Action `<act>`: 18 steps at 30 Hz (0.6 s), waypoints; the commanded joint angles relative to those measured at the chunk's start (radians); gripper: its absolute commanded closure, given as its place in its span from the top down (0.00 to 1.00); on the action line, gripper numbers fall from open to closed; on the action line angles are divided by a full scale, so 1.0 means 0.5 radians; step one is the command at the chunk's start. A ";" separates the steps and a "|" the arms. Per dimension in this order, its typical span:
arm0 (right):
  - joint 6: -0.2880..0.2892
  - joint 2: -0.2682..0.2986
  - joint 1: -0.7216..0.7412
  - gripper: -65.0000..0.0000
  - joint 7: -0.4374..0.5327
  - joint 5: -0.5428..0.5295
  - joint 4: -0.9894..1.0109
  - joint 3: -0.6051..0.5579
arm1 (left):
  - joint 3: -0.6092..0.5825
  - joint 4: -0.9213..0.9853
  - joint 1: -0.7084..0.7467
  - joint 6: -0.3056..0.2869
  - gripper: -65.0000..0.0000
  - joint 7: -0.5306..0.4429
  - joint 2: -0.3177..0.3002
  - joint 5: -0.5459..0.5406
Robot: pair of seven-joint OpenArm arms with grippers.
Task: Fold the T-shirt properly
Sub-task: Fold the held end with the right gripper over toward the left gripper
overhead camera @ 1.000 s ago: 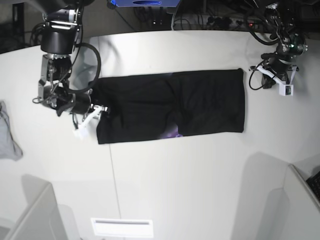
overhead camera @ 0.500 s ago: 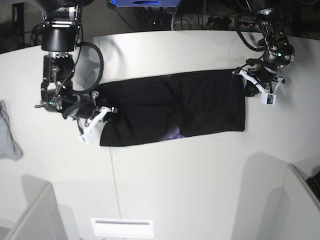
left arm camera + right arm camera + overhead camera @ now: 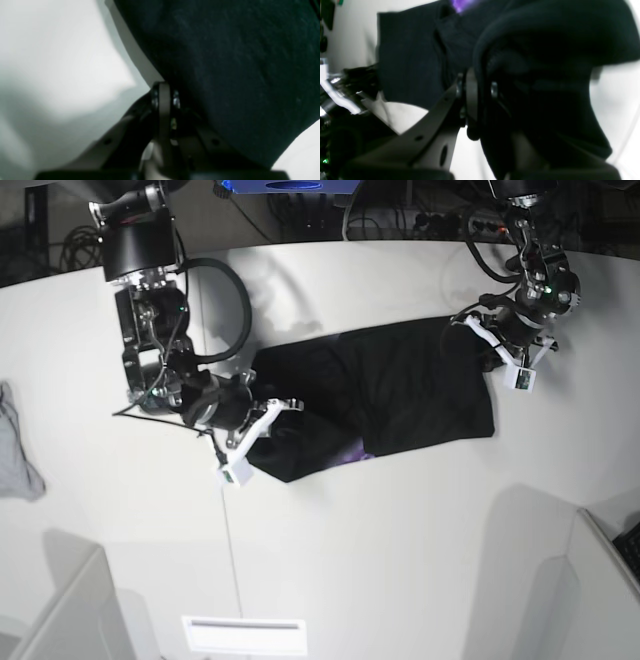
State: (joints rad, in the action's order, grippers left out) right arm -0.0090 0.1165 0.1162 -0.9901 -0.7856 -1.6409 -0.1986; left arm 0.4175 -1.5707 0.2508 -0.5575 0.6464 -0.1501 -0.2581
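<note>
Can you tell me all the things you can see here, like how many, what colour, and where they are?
T-shirt: one, black with a bit of purple print showing at its near edge, spread across the middle of the table, only the left end gripped.
Small cloth: one, grey, at the table's far left edge in the base view.
Table: one, white, under everything.
Label: one, white rectangular strip, near the front edge of the table.
Cables: several, dark, behind the table's far edge.
Right gripper: one, black with white parts, on the left in the base view, closed on the shirt's end.
Left gripper: one, black with white parts, on the right in the base view, closed and empty at the shirt's other end.
</note>
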 commanded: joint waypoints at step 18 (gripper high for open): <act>0.007 -0.299 0.033 0.00 0.036 -0.047 -0.144 -0.206 | 0.007 -0.027 0.000 -0.010 0.00 0.010 -0.024 0.014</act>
State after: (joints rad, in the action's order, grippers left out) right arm -0.0116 -0.0254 0.1101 -0.9901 -0.7815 -1.6943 -0.3008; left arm 0.4179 -1.5711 0.2523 -0.5575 0.6464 -0.1532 -0.2581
